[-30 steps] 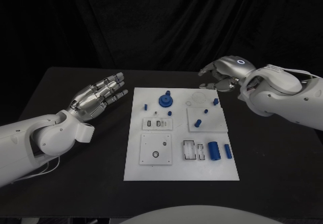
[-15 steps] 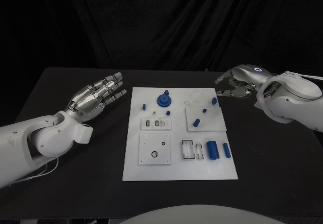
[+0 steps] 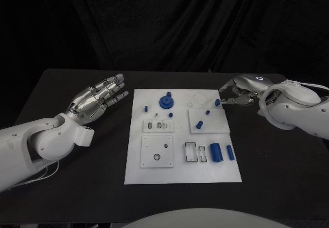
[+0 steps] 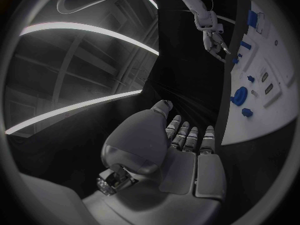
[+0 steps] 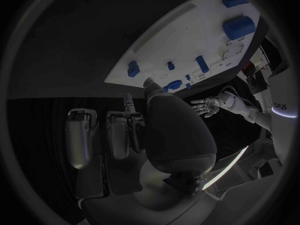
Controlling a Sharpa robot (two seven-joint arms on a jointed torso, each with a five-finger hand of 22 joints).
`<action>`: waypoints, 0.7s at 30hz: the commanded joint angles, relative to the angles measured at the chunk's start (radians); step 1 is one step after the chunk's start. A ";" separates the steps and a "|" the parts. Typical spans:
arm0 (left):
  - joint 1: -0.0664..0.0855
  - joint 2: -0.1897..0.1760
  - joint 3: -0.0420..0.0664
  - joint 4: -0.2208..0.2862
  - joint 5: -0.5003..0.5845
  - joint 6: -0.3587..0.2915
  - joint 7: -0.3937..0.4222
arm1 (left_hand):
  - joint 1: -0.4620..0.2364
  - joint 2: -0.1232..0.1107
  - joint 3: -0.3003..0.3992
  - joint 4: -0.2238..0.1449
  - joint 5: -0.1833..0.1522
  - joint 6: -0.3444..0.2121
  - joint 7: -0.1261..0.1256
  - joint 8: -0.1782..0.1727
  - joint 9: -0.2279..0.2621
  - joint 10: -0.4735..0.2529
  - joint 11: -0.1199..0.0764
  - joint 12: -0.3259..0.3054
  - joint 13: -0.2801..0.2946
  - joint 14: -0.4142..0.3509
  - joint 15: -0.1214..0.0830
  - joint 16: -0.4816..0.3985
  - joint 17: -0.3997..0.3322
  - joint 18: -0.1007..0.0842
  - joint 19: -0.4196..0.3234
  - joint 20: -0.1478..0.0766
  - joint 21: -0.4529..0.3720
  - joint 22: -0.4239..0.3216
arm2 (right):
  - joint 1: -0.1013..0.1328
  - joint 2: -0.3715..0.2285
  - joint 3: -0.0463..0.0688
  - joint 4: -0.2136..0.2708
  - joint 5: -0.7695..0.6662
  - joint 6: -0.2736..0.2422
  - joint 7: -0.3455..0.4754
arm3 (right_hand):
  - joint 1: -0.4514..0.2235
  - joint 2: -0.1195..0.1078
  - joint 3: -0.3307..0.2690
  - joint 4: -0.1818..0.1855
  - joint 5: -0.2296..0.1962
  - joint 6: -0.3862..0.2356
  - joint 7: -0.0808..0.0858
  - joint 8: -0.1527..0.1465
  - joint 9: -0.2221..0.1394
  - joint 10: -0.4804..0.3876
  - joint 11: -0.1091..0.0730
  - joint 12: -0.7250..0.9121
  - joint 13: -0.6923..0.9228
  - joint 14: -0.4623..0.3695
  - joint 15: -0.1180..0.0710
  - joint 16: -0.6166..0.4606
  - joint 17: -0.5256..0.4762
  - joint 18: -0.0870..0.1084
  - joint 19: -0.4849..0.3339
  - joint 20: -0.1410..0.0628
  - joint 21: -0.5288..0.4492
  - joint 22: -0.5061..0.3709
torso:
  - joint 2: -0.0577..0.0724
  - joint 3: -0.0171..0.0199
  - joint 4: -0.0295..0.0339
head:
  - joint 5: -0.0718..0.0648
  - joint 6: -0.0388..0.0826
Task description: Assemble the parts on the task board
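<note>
The white task board [image 3: 181,173] lies mid-table with several blue parts on it. A round blue part [image 3: 167,101] stands near its far edge, and two blue cylinders [image 3: 217,153] lie near its right edge. My right hand [image 3: 237,92] hovers at the board's far right corner. Its fingers curl down beside a small blue peg [image 3: 217,101], and nothing shows between them. In the right wrist view the fingers [image 5: 119,135] reach toward the board [image 5: 187,40]. My left hand [image 3: 99,97] is held flat and open, left of the board and apart from it.
A raised white square [image 3: 208,121] on the board carries two small blue pegs. A slotted plate [image 3: 158,126] and a rectangular frame [image 3: 197,153] also sit on the board. Bare black table [image 3: 75,190] runs all round it.
My right hand has come down from beyond the board's far edge and moved right, to the far right corner by the small blue peg. The left hand has not moved.
</note>
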 commanded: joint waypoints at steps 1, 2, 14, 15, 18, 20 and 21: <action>-0.002 0.002 0.001 0.000 0.004 0.011 0.017 | -0.008 0.002 0.005 0.000 0.005 0.004 0.000 0.003 0.001 0.005 0.002 0.005 0.001 0.004 0.005 0.003 0.001 0.011 0.000 0.007 0.004 0.002 | -0.006 0.005 0.000 -0.007 0.003 -0.015 0.000 | 0.002 -0.010 0.000 0.007 -0.006 -0.003 -0.007 -0.004 -0.002 0.108 -0.007 0.003 0.263 0.104 -0.006 0.003 0.263 -0.006 0.067 -0.008 -0.006 0.240 | -0.001 0.0005 -0.0005 | 0.001 -0.002; -0.002 0.002 0.001 0.000 0.004 0.011 0.017 | -0.008 0.002 0.005 0.000 0.005 0.004 0.000 0.003 0.001 0.005 0.002 0.005 0.001 0.004 0.005 0.003 0.001 0.011 0.000 0.007 0.004 0.002 | -0.007 0.007 0.000 -0.008 0.003 -0.015 0.000 | 0.003 -0.011 0.000 0.008 -0.006 -0.003 -0.007 -0.004 -0.002 0.108 -0.007 0.003 0.263 0.104 -0.006 0.003 0.263 -0.006 0.067 -0.008 -0.006 0.240 | -0.001 0.0006 -0.0002 | 0.000 -0.003; -0.004 0.000 0.001 -0.002 0.004 0.015 0.010 | -0.010 0.001 0.007 0.004 -0.007 0.002 0.002 0.002 0.000 0.005 0.005 0.005 0.001 0.003 0.007 0.003 0.000 0.011 0.000 0.008 0.003 0.001 | -0.018 0.030 0.000 -0.026 -0.025 -0.022 -0.061 | 0.037 -0.024 0.002 0.011 0.024 -0.016 -0.001 -0.004 -0.010 0.108 -0.003 0.003 0.263 0.104 -0.003 0.003 0.263 -0.002 0.056 -0.006 -0.024 0.234 | -0.001 0.0008 -0.0008 | 0.001 -0.009; -0.004 0.000 0.001 -0.002 0.004 0.015 0.010 | -0.010 0.001 0.007 0.004 -0.007 0.001 0.002 0.002 0.000 0.005 0.005 0.005 0.001 0.003 0.007 0.003 0.000 0.011 0.000 0.008 0.003 0.001 | -0.020 0.033 0.000 -0.028 -0.026 -0.023 -0.063 | 0.039 -0.024 0.003 0.011 0.027 -0.016 -0.001 -0.004 -0.010 0.108 -0.003 0.003 0.263 0.104 -0.003 0.003 0.263 -0.001 0.056 -0.006 -0.025 0.233 | -0.001 0.0008 -0.0008 | 0.001 -0.009; -0.004 -0.001 0.001 -0.001 0.004 0.016 0.009 | -0.010 0.001 0.007 0.004 -0.007 0.001 0.002 0.002 0.000 0.005 0.005 0.005 0.001 0.003 0.007 0.003 0.000 0.011 0.000 0.008 0.003 0.001 | -0.026 0.041 0.000 -0.036 -0.027 -0.025 -0.065 | 0.041 -0.025 0.003 0.010 0.028 -0.017 -0.001 -0.004 -0.010 0.108 -0.003 0.003 0.263 0.104 -0.003 0.003 0.263 -0.001 0.055 -0.006 -0.026 0.233 | 0.000 0.0000 0.0001 | 0.001 -0.013; -0.004 -0.002 0.001 0.000 0.004 0.016 0.009 | -0.010 0.001 0.007 0.004 -0.007 0.001 0.002 0.002 0.000 0.005 0.005 0.005 0.001 0.003 0.007 0.003 0.000 0.011 0.000 0.008 0.003 0.001 | -0.031 0.047 0.000 -0.042 -0.028 -0.027 -0.064 | 0.041 -0.025 0.003 0.010 0.028 -0.018 -0.001 -0.004 -0.010 0.108 -0.003 0.003 0.263 0.104 -0.003 0.003 0.263 -0.001 0.054 -0.006 -0.028 0.232 | 0.000 -0.0003 0.0000 | 0.001 -0.014; -0.004 -0.002 0.001 0.000 0.004 0.016 0.008 | -0.010 0.001 0.007 0.004 -0.007 0.001 0.002 0.002 0.000 0.005 0.005 0.004 0.001 0.003 0.007 0.003 0.000 0.011 -0.001 0.008 0.003 0.001 | -0.033 0.048 0.000 -0.044 -0.028 -0.028 -0.064 | 0.041 -0.025 0.003 0.010 0.028 -0.018 -0.001 -0.004 -0.010 0.108 -0.003 0.003 0.263 0.104 -0.003 0.003 0.263 -0.001 0.054 -0.006 -0.027 0.233 | 0.001 -0.0003 -0.0003 | 0.001 -0.014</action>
